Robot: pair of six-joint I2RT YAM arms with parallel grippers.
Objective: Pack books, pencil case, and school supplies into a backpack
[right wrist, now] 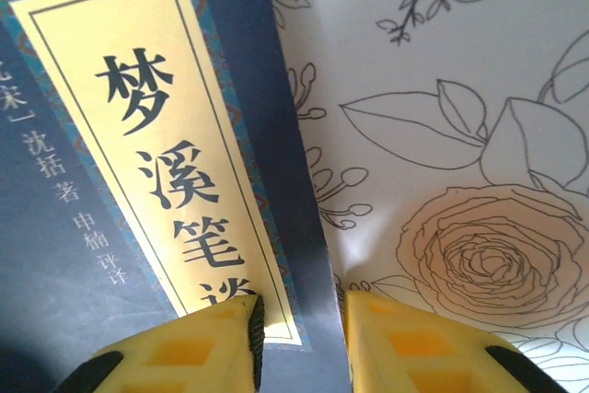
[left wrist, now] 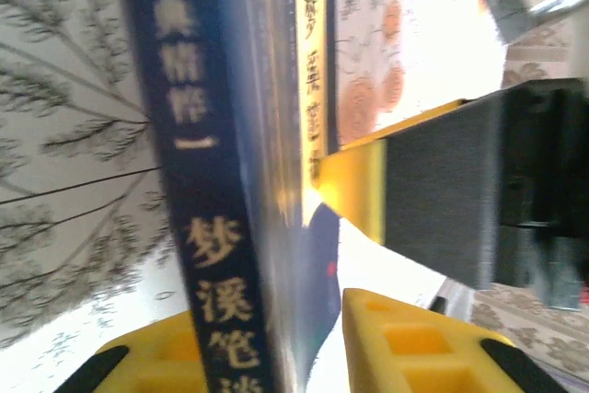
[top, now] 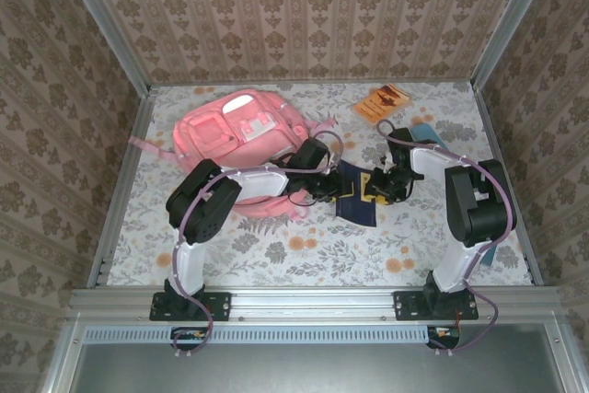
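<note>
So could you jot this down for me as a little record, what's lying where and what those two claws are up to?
table: flower-patterned top, patterned walls on three sides
backpack: large, soft pink fabric, lying at far left
booklet: small, thin, orange, at the far side, apart from both arms
book: thin, dark navy, gold label, in the centre between the two grippers
left gripper: straddles the book's spine; grip unclear
right gripper: straddles the book's edge; grip unclear
</note>
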